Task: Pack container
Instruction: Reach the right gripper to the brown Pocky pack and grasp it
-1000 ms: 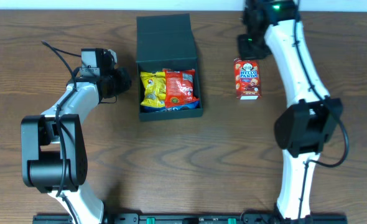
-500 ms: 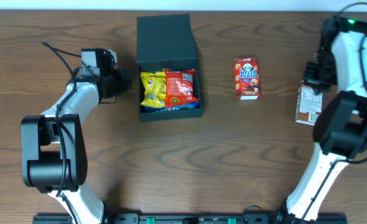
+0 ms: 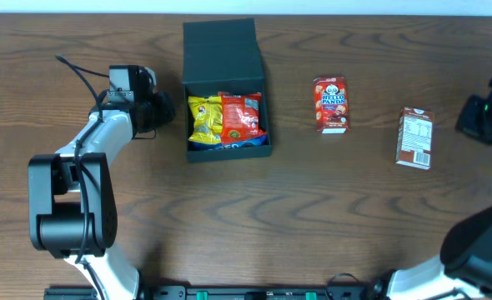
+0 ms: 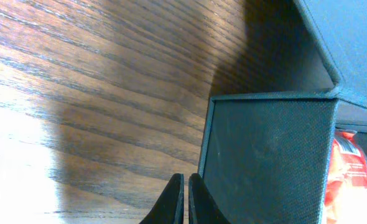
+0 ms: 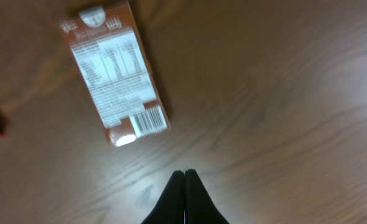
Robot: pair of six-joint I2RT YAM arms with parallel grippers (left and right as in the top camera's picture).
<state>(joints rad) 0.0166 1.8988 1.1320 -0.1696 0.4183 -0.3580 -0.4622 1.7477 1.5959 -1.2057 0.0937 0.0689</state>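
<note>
The black container (image 3: 194, 108) stands open at the table's upper middle, its flap lid (image 3: 221, 50) laid back. Inside lie a yellow packet (image 3: 204, 119) and a red packet (image 3: 243, 115). A red Hello Panda box (image 3: 330, 104) lies to its right. A brown carton (image 3: 414, 137) lies further right; it also shows in the right wrist view (image 5: 114, 81). My left gripper (image 3: 164, 109) is shut and empty just left of the container; its fingertips (image 4: 185, 180) sit beside the container's wall (image 4: 264, 155). My right gripper (image 5: 184, 174) is shut and empty, near the brown carton.
The right arm (image 3: 488, 117) is at the far right edge of the overhead view. The left arm (image 3: 96, 142) and its base (image 3: 67, 208) occupy the left side. A cable (image 3: 75, 71) loops behind the left wrist.
The right arm has swung from the top middle, past the Hello Panda box, to the far right edge. It uncovered the brown carton. The left arm has not moved.
</note>
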